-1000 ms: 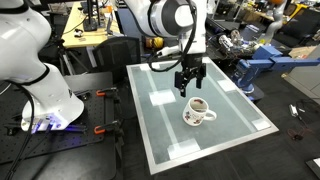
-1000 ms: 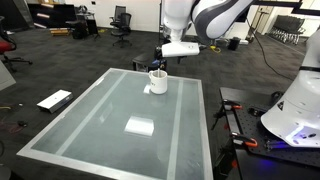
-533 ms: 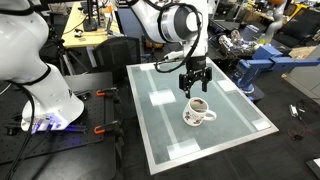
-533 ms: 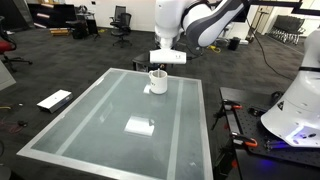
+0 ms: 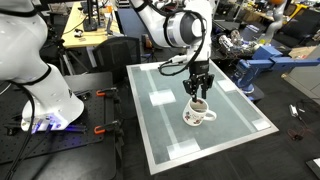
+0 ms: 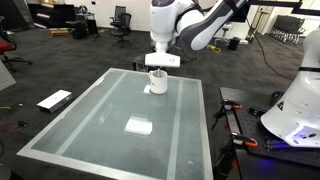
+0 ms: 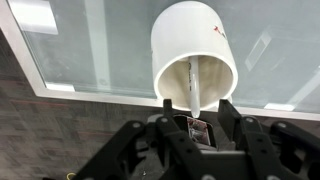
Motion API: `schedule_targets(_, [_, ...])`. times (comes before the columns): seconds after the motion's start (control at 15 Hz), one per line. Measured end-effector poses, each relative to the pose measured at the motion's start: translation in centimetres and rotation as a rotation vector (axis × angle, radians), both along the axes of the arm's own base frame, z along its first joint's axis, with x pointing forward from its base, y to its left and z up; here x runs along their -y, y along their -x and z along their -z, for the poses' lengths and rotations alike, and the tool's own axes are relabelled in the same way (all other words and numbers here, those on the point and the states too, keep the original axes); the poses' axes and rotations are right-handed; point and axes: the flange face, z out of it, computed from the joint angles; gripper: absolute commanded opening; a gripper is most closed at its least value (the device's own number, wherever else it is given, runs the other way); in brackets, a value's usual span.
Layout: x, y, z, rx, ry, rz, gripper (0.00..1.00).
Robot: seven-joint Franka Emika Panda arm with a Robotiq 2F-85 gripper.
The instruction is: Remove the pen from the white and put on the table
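The white mug (image 5: 199, 113) stands on the pale frosted table (image 5: 160, 125), handle to one side. In the wrist view the mug (image 7: 195, 45) lies just ahead of the jaws, and the thin pale pen (image 7: 193, 85) sticks out of its mouth toward the camera. My gripper (image 7: 196, 108) hangs right above the mug (image 6: 157, 82), its two dark fingers (image 7: 226, 108) on either side of the pen's upper end with a gap on both sides. In both exterior views the gripper (image 5: 198, 95) reaches down to the mug's rim, and the pen is too thin to pick out there.
The table's light rim (image 7: 60, 92) runs close behind the mug in the wrist view. White rectangular patches (image 6: 139, 126) mark the tabletop. Wooden workbenches (image 5: 85, 35), blue equipment (image 5: 262, 68) and another white robot base (image 6: 295, 110) stand around the table.
The gripper has come down over the mug and shifted slightly along the table. Its fingers have drawn closer together around the pen's end.
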Motion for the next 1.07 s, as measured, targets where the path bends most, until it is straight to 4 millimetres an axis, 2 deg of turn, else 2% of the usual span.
schedule_targets(0.13, [0.6,-0.2,0.2,-0.001,0.004,0.010,0.56])
schedule_targets(0.33, [1.0,-0.6,0.8,-0.007,0.008,0.016,0.56])
schedule_targets(0.6, [1.0,-1.0,1.5,-0.016,0.010,0.013,0.54])
schedule_targets(1.07, [0.6,-1.6,2.8,-0.030,0.010,0.007,0.58])
